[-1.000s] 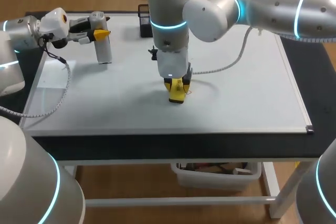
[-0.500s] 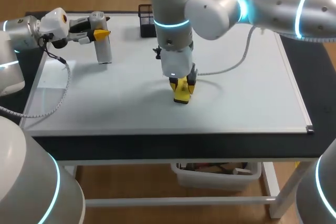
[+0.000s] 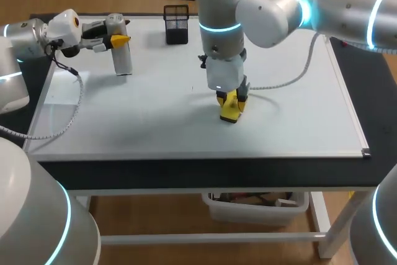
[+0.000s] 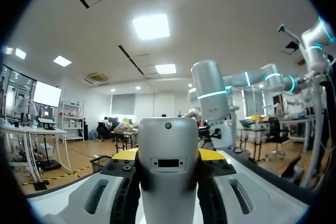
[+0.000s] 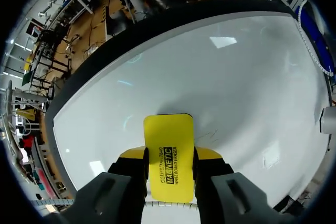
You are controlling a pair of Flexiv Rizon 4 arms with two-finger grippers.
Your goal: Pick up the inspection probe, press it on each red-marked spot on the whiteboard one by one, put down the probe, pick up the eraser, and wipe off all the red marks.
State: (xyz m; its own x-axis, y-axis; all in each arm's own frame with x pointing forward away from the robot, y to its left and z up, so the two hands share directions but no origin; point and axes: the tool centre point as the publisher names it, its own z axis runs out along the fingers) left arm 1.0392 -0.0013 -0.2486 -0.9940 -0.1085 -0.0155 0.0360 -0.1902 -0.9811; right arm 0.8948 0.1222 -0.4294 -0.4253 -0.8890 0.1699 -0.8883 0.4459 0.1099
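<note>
The yellow eraser (image 3: 230, 109) rests flat-side down on the whiteboard (image 3: 142, 122) near its middle, and my right gripper (image 3: 231, 100) is shut on it from above. In the right wrist view the eraser (image 5: 168, 153) fills the gap between the yellow-tipped fingers (image 5: 132, 157), with faint thin strokes (image 5: 210, 136) on the board just beside it. At the back left, my left gripper (image 3: 118, 40) is shut on the white-grey inspection probe (image 3: 123, 60), which stands upright. The left wrist view shows the probe (image 4: 168, 166) clamped between the fingertips (image 4: 124, 155). I see no clear red marks.
A black mesh pen holder (image 3: 176, 15) stands at the board's back edge. A pale sheet (image 3: 62, 86) lies at the board's left edge, with the left arm's cable (image 3: 78, 94) hanging over it. A grey hose (image 3: 291, 76) loops behind the right gripper.
My right arm has slid the eraser to the right across the whiteboard. The left arm and probe have stayed still.
</note>
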